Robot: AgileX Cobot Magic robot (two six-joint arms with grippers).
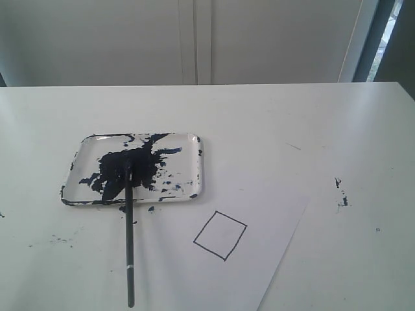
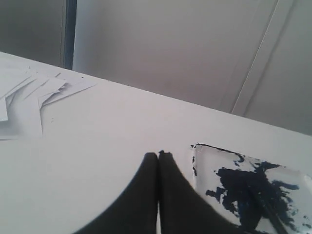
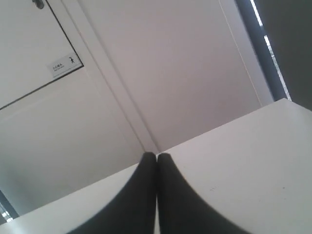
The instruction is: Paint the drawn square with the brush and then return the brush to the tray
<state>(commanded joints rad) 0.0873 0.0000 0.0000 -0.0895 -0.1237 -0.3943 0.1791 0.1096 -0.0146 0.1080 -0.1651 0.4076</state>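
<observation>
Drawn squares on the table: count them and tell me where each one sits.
1. The drawn square lies on the paper sheet, right of the brush, nearer the camera than the tray.

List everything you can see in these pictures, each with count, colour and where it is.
table: one, white, under everything
tray: one, clear-white with a dark navy paint blotch, left of centre on the table
brush: one, black with a pale ring, tip in the tray's paint, handle sticking out over its near edge
sheet of paper: one, white, right of the tray
drawn square: one, thin black outline, blank inside, on the sheet
paint specks: a few, dark blue, on the table's right
loose sheets: several, white, at a table edge
sign: one, white, on the wall
left gripper: black, jaws shut, raised above the table
right gripper: black, jaws shut, empty
</observation>
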